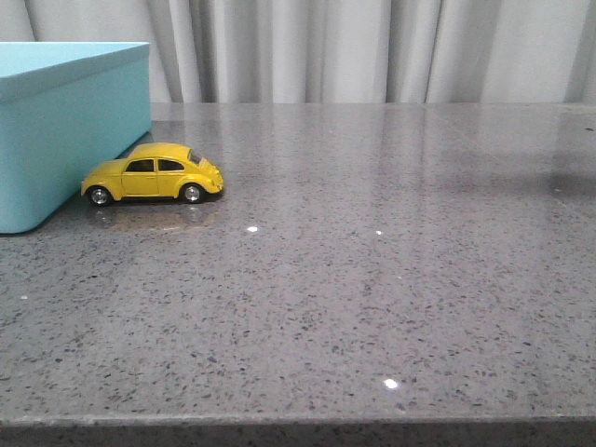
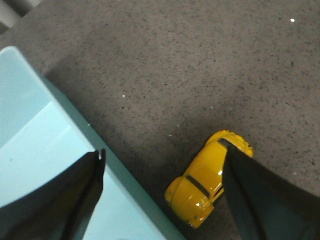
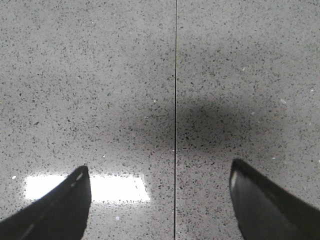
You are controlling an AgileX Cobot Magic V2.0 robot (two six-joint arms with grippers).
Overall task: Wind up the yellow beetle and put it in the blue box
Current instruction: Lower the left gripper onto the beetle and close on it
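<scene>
Front view, item one: small glossy yellow toy Beetle car [image 1: 154, 174] with dark windows and silver-hubbed black wheels, standing on all four wheels on the grey speckled stone tabletop [image 1: 372, 279], side-on to the camera, just beside the near corner of the box. Whether it touches the box wall cannot be told.

Item two: large light turquoise-blue rectangular box [image 1: 56, 130] with plain smooth sides, at the left edge of the table, only partly in frame. From this angle its interior is not visible.

Item three: left gripper [image 2: 162, 187], seen only in the left wrist view. Dark fingers spread wide apart, holding nothing. It hangs above the box edge and the car; one finger overlaps the pale blue surface of the box [image 2: 45, 150], the other covers part of the car [image 2: 202, 182] from the camera's angle. No contact with the car is evident.

Item four: right gripper [image 3: 160, 200], seen only in the right wrist view. Fingers wide apart, empty, over bare tabletop crossed by a thin dark seam line [image 3: 175, 100].

Status, by judgement: nothing completed. The car is ungrasped and outside the box; whether it is wound cannot be read. Remaining: grasp, wind, place in box.
</scene>
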